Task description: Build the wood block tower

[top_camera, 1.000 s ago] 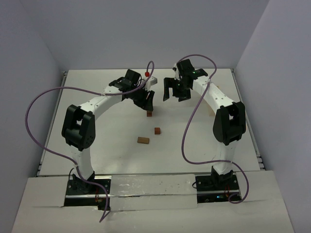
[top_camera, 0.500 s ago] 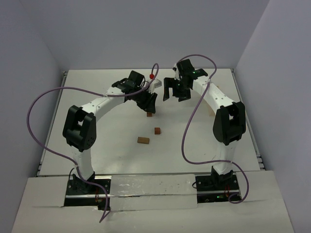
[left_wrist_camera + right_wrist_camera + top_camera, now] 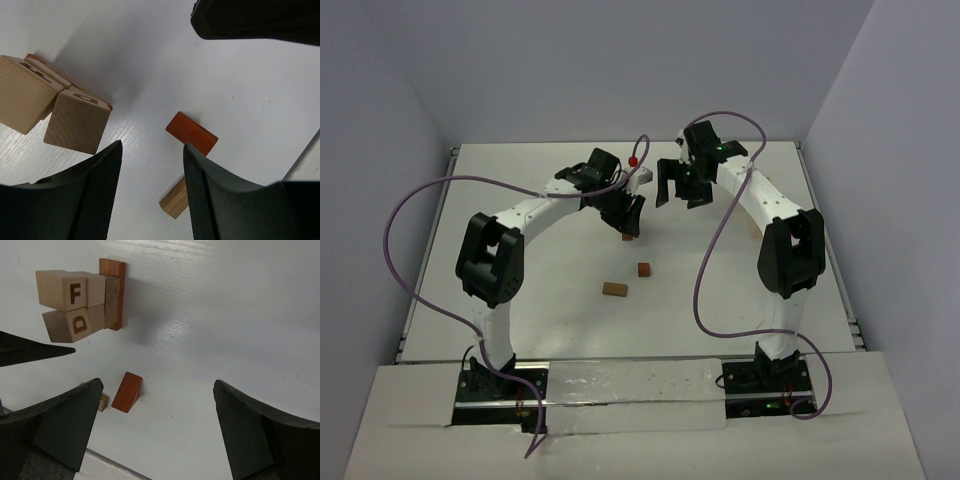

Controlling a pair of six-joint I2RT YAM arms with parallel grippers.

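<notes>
The tower [image 3: 628,236] is a short stack on a reddish base block. In the right wrist view, two pale cubes marked F [image 3: 63,290] and D [image 3: 67,325] sit side by side on top. They also show in the left wrist view [image 3: 75,122]. My left gripper [image 3: 629,212] is open and empty, right beside the tower and partly hiding it from above; its fingers [image 3: 95,200] frame mostly bare table. My right gripper [image 3: 681,190] is open and empty, to the tower's right. A loose reddish block [image 3: 644,269] and a tan bar [image 3: 614,289] lie nearer the bases.
A white piece with a red knob [image 3: 636,166] is mounted on the left gripper. A tan piece [image 3: 753,232] shows behind the right arm. Purple cables loop over both arms. The right gripper's finger [image 3: 255,20] is in the left wrist view.
My left gripper and forearm have shifted a little to the right, beside the tower. The right arm and the loose blocks have not moved.
</notes>
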